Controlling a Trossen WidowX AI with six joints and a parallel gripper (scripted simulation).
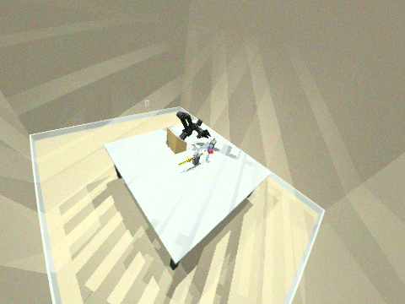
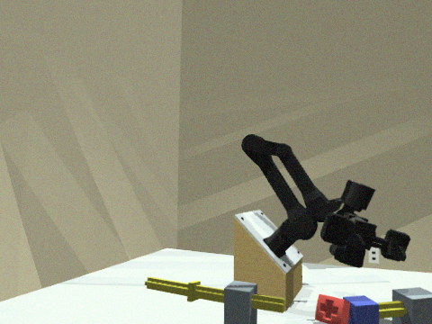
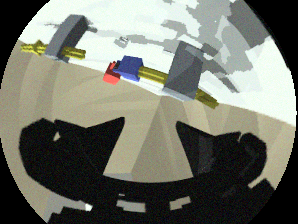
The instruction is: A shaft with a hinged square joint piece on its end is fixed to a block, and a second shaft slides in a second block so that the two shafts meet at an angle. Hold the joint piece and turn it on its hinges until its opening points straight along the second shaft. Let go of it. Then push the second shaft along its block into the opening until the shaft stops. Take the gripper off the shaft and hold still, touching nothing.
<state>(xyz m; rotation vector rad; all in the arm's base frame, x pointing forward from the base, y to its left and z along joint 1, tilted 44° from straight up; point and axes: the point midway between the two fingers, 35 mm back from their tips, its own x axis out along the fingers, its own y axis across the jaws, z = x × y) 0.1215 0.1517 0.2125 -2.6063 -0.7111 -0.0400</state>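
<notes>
A bare test room — plain beige walls point(image 1: 295, 63) with one socket point(image 1: 147, 102), a pale floor point(image 1: 84, 236) edged by a low white border point(image 1: 38, 177). One white table point(image 1: 177, 198) carries a black arm point(image 2: 288, 189) bolted to a wooden wedge point(image 2: 256, 265) — a lab bench, not a home.

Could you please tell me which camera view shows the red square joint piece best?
The exterior view: the red square joint piece is large, showing its cross-shaped opening. The wrist view shows a small red patch; the top view, a tiny speck.
</notes>
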